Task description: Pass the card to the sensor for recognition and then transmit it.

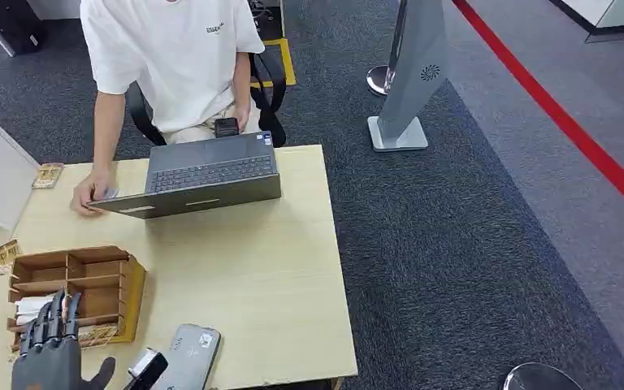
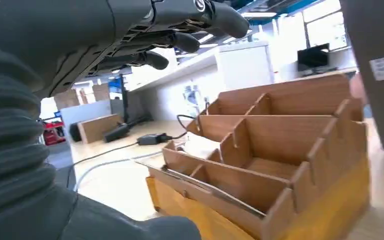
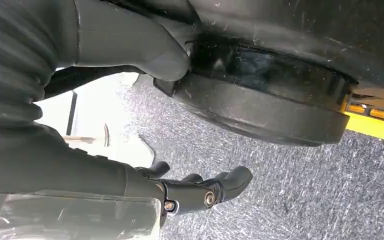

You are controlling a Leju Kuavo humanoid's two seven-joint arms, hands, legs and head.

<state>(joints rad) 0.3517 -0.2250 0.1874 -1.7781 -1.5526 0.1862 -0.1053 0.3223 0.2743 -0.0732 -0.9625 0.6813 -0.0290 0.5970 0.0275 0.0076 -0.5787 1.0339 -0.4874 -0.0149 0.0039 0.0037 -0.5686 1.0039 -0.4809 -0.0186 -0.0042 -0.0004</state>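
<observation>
The left hand (image 1: 49,345) hovers over the wooden card organizer (image 1: 126,284), fingers spread, holding nothing. Its wrist view reveals white cards (image 2: 197,146) in one compartment. The right hand (image 3: 200,192) hangs above carpet, seemingly empty. A grey sensor (image 1: 188,357) lies nearby; farther off, a person's shirt (image 1: 171,49) lettering is illegible.

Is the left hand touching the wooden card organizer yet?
Apart. In the left wrist view the left hand's fingers hang in the air, with open background between them and the wooden organizer.
</observation>
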